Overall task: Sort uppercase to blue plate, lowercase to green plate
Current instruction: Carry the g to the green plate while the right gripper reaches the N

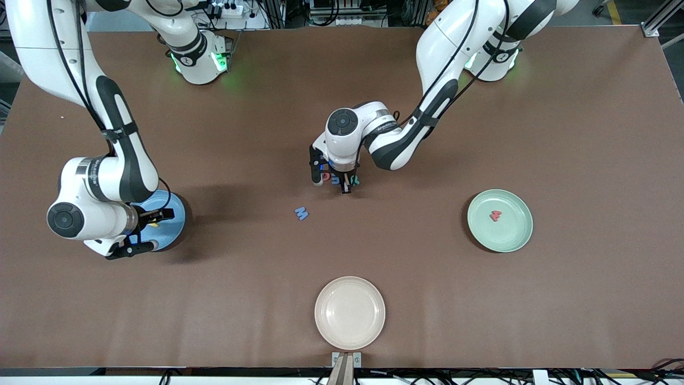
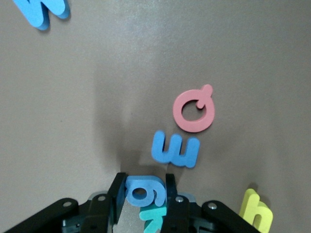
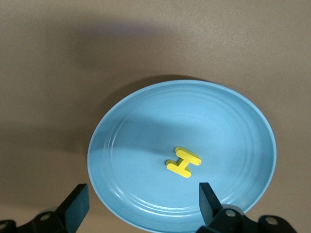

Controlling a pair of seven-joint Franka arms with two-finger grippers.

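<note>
Closing the left gripper (image 2: pixel 143 194) on the blue g (image 2: pixel 141 188) in the letter cluster at mid-table, fingers (image 2: pixel 116 191) pressing its two sides, since a lowercase letter belongs on the green plate (image 1: pixel 518 235) toward the left arm's end (red w (image 1: pixel 496 215) already lying there). Leaving the teal R (image 2: pixel 154 217), blue m (image 2: pixel 175 150), red Q (image 2: pixel 194 110) and yellow y (image 2: pixel 256 211) flat beside it, and the larger blue M (image 1: pixel 302 213) apart, nearer the front camera. Hovering the right gripper (image 3: pixel 141 204) wide open and empty over the blue plate (image 3: pixel 146 136), yellow H (image 3: pixel 183 162) resting inside, probably waiting for the next capital.
</note>
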